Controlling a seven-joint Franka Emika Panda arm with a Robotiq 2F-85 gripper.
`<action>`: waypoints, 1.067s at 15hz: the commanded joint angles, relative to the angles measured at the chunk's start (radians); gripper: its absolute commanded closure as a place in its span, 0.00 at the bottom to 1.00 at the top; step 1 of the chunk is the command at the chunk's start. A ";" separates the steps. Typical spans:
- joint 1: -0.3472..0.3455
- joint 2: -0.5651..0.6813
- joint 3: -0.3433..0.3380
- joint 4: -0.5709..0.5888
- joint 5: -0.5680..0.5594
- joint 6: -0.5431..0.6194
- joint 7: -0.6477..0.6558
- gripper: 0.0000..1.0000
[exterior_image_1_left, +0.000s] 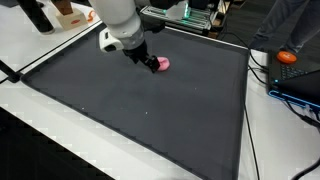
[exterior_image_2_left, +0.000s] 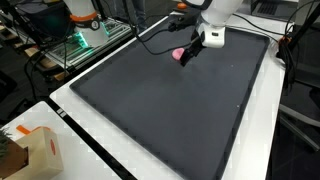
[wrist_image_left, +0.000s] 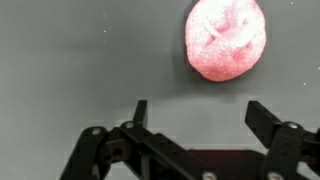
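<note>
- The pink ball (wrist_image_left: 227, 38) is a soft-looking, slightly dimpled lump that lies alone on the black mat (exterior_image_1_left: 150, 120).
- In both exterior views the ball (exterior_image_1_left: 163, 63) (exterior_image_2_left: 178, 53) sits in the far part of the mat, near its back edge.
- The gripper (wrist_image_left: 199, 107) has its jaws spread wide apart and holds nothing.
- In the wrist view the ball lies beyond the fingertips (wrist_image_left: 140, 108), toward the top of the picture. It is not centred in the gap but roughly in line with the finger on the picture's right side. A strip of bare mat shows between ball and fingers, so they do not touch.
- In an exterior view the gripper (exterior_image_1_left: 150, 62) hangs low over the mat, tilted, with the ball just beside its tip.
- In an exterior view the gripper (exterior_image_2_left: 188, 55) partly covers the ball, but most of it shows.
- The white arm (exterior_image_1_left: 120, 25) comes down from above the back of the mat.
- The mat lies on a white table (exterior_image_1_left: 40, 125), whose bare border runs around it.
- An orange thing (exterior_image_1_left: 288, 57) lies off the mat, well apart from the ball.
- A cardboard box (exterior_image_2_left: 30, 150) stands at a table corner, far from the gripper.
</note>
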 joint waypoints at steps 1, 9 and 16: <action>-0.028 -0.042 -0.023 -0.068 0.093 0.037 0.088 0.00; -0.075 -0.149 -0.074 -0.236 0.280 0.066 0.270 0.00; -0.102 -0.244 -0.095 -0.384 0.468 0.112 0.423 0.00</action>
